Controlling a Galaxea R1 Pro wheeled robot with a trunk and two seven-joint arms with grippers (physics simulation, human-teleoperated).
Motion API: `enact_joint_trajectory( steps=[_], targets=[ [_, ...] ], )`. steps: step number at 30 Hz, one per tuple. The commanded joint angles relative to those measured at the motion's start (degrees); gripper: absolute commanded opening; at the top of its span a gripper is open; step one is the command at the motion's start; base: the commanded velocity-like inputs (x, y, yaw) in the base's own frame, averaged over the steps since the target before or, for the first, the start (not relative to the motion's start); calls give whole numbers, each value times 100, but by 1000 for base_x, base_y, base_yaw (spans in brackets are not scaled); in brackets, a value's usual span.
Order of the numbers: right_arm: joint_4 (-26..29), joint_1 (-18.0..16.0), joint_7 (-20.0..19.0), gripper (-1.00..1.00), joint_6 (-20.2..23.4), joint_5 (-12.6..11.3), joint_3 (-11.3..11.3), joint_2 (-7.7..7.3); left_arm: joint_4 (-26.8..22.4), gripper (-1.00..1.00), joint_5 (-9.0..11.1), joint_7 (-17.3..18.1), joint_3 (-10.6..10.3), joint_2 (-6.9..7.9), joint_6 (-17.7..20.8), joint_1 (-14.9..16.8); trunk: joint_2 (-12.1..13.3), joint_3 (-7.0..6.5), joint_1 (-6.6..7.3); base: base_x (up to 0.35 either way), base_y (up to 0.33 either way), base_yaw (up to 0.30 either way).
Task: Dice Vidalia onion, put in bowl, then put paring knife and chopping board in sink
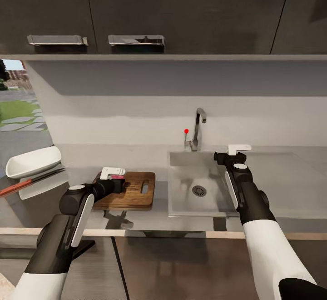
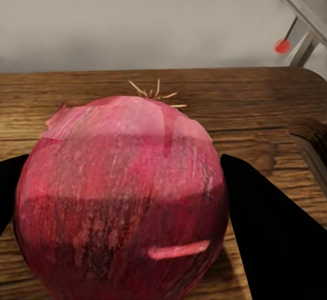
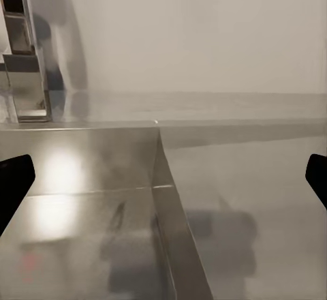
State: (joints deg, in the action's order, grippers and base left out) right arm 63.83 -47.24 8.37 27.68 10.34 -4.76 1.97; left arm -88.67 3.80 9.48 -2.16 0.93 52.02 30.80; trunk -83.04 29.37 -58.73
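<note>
The Vidalia onion (image 2: 122, 204), pinkish-red with a dry root tuft, sits between the black fingers (image 2: 272, 232) of my left gripper (image 1: 118, 182), which is shut on it. It is held low over the left part of the brown chopping board (image 1: 134, 193); whether it touches the wood I cannot tell. The steel sink (image 1: 181, 200) lies right of the board, its basin holding nothing. My right gripper (image 1: 229, 156) hovers open over the sink's right rim (image 3: 163, 191). At far left, the paring knife (image 1: 27, 183) lies beside the white bowl (image 1: 34, 161) on the countertop (image 1: 281, 186).
The chrome tap (image 1: 198, 129) with its red knob (image 1: 186, 131) stands behind the sink. Dark wall cabinets (image 1: 136, 13) hang overhead. The countertop's pale wood-coloured front edge (image 1: 181, 234) runs just in front of the board and sink. A window opening (image 1: 18, 104) shows at far left.
</note>
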Motion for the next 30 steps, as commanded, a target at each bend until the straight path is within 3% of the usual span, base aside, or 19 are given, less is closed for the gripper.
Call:
enact_joint_trajectory(
  steps=[1,11,12,30],
  targets=[
    [7,-4,-11,100,35,49,-8,5,-4,-100,28,-8,-4,4,27,5,-4,7,0,0,0,0],
    [7,-4,-11,100,35,50,-8,5,-9,-100,24,-8,-4,12,27,5,-4,7,0,0,0,0],
    [7,-4,-11,100,35,50,-8,5,-8,100,24,-8,-4,12,27,5,-4,7,0,0,0,0],
    [7,-4,-11,100,35,47,-8,5,-10,100,24,-8,33,12,27,5,-4,7,0,0,0,0]
  ],
)
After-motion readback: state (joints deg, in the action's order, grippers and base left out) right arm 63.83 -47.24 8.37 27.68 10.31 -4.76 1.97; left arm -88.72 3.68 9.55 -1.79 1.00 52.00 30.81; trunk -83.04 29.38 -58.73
